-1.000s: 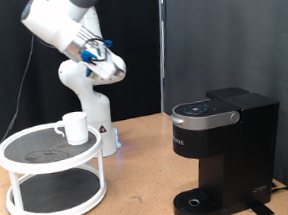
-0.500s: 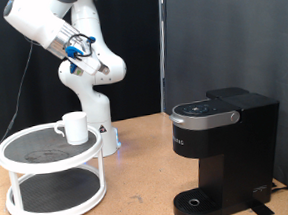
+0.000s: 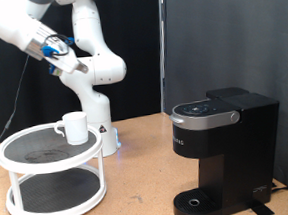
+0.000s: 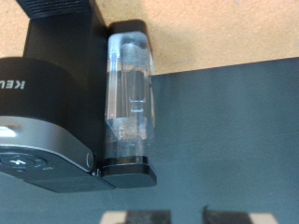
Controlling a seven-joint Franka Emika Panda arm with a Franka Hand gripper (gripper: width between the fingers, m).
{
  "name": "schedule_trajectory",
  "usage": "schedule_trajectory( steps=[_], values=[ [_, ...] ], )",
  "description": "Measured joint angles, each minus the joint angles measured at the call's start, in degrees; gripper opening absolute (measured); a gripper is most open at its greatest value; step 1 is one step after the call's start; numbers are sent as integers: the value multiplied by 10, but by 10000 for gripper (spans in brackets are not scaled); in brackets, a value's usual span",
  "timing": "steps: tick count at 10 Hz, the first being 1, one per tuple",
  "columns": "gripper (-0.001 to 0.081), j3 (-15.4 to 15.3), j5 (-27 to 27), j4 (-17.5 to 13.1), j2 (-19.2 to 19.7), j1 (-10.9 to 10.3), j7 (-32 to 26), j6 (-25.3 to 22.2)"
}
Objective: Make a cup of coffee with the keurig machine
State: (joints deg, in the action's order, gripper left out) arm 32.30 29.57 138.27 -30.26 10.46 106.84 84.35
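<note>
The cup point(image 3: 74, 127), a plain white mug, stands upright on the top tier of a white two-tier round stand point(image 3: 23, 159) at the exterior view's left. The keurig machine point(image 3: 223, 151), matte black with its lid down, stands at the exterior view's right. My gripper point(image 3: 77, 65) is high at the exterior view's upper left, well above the cup and far from the machine. In the wrist view the machine's top point(image 4: 47, 103) and its clear water tank point(image 4: 128, 93) show from above. The fingertips point(image 4: 220, 217) stand apart with nothing between them.
The arm's white base point(image 3: 101, 131) stands just behind the stand. A smooth grey wall stands behind the machine. The wooden table point(image 3: 140, 188) lies bare between the stand and the machine.
The arm has swung toward the exterior view's left and slightly up, carrying the gripper from above the base to above the stand's far side. The cup and the machine have not moved.
</note>
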Motion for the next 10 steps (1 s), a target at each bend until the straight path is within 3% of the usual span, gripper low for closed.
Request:
schedule_trajectory(
  steps=[4, 8, 10],
  values=[
    [0, 66, -70, -54, 17, 2, -57, -81],
    [0, 86, -77, -58, 19, 3, -65, -55],
    [0, 87, -77, -42, 19, 3, -65, -17]
  ],
)
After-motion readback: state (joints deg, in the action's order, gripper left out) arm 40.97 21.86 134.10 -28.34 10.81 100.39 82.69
